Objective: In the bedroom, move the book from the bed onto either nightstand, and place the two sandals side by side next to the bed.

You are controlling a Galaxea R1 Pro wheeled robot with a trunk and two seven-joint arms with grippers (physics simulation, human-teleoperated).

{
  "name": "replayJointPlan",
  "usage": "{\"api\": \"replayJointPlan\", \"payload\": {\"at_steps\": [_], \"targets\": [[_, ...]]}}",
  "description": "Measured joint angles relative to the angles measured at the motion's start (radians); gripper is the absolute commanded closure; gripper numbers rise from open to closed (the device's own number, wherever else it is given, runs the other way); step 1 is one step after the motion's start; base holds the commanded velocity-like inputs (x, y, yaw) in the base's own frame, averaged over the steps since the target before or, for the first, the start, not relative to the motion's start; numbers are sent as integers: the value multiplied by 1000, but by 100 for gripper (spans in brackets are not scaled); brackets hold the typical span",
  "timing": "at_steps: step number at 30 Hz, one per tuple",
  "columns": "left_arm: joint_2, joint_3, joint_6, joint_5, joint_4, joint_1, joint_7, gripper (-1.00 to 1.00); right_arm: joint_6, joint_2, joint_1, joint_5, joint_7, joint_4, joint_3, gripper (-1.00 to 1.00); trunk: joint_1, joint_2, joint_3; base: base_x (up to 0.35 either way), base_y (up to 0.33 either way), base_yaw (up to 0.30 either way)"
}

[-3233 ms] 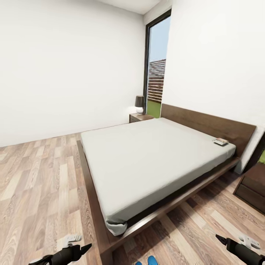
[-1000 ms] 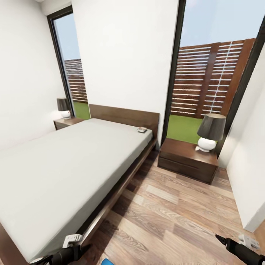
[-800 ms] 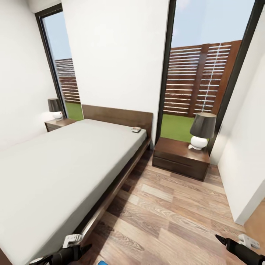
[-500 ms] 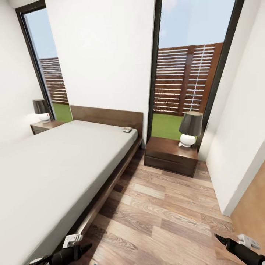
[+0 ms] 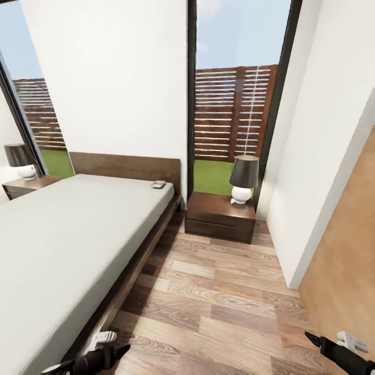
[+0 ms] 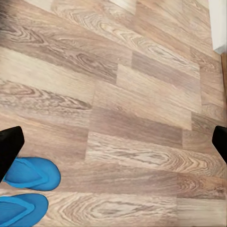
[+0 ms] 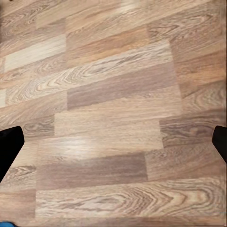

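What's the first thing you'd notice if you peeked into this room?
Probably the tall window straight ahead, with its brown slatted fence and green grass. Then the big bed with its pale grey mattress along the left side, a small book near the headboard. Two bright blue sandals lie on the wood floor.

White walls (image 5: 109, 78) enclose the room; the floor (image 5: 224, 307) is wood plank in mixed brown tones; two tall dark-framed windows (image 5: 234, 99) show a slatted brown fence, green grass and pale blue sky; a table lamp (image 5: 244, 178) with a dark shade and round white base stands in front of the nearer window; another lamp (image 5: 22, 160) stands at the far side; a tan wooden panel (image 5: 346, 250) runs along the right wall; daylight is even and soft
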Motion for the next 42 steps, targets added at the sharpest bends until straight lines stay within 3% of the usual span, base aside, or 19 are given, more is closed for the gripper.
{"api": "replayJointPlan", "payload": {"at_steps": [13, 21, 42], "targets": [[1, 0, 0, 0, 0, 0, 0, -100, 0, 0, 0, 0, 0, 0, 0, -100, 0, 0, 0, 0, 0, -284], [1, 0, 0, 0, 0, 0, 0, -100, 0, 14, 0, 2, -1, 0, 0, -100, 0, 0, 0, 0, 0, -260], [0, 0, 0, -1, 0, 1, 2, -100, 2, 34, -1, 2, -1, 0, -6, -100, 0, 0, 0, 29, -114, -16]]}}
